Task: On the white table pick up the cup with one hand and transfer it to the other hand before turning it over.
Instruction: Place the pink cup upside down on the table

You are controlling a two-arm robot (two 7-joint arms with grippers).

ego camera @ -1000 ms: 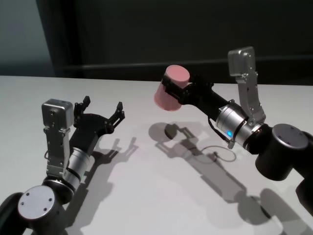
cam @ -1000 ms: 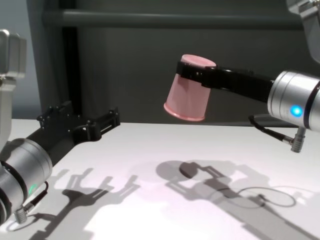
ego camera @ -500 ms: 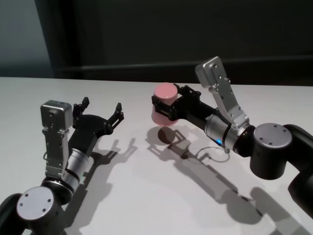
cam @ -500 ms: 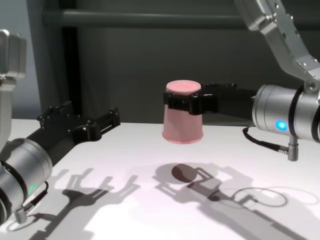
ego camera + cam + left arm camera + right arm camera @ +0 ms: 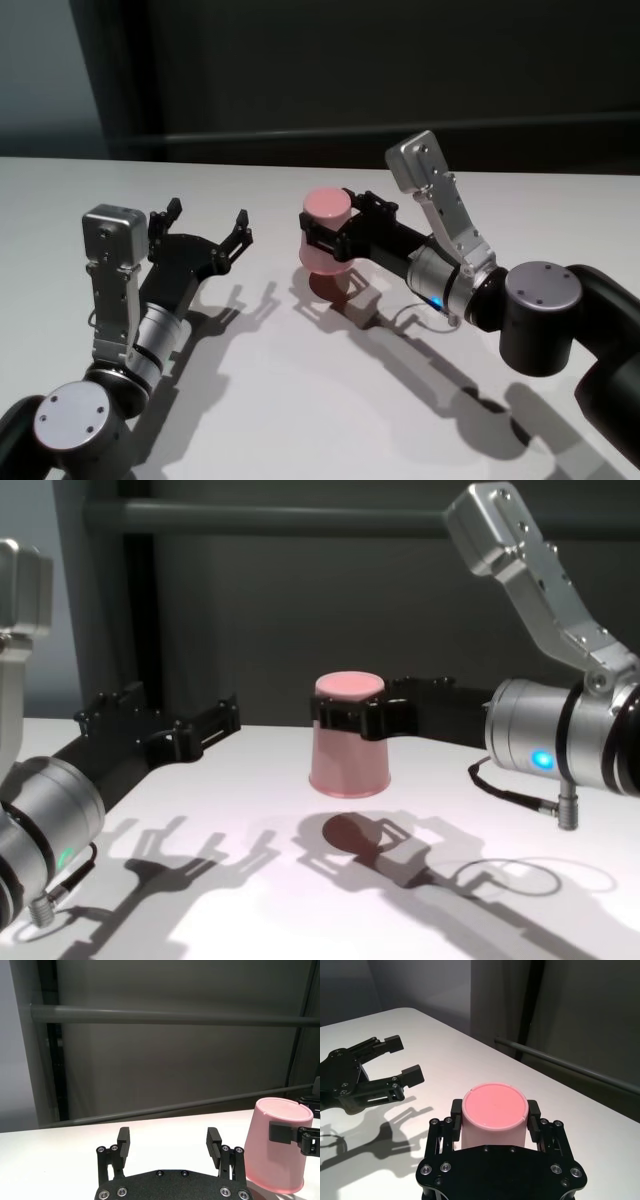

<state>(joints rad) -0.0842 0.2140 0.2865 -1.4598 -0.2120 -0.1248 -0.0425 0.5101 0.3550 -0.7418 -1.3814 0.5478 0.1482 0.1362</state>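
Over on the left side of the head view sits the left gripper point(image 5: 208, 222), prongs spread wide with nothing between them, hovering low over the white table point(image 5: 300, 400); it's pointing toward the middle of the frame. Dead centre is the cup point(image 5: 325, 229), pink, flipped upside down so the flat base faces up and the rim faces the table; whether the rim touches the table is hard to tell. Coming in from the right, the right gripper point(image 5: 338, 232) is pinching the cup near its base, one prong on each side.
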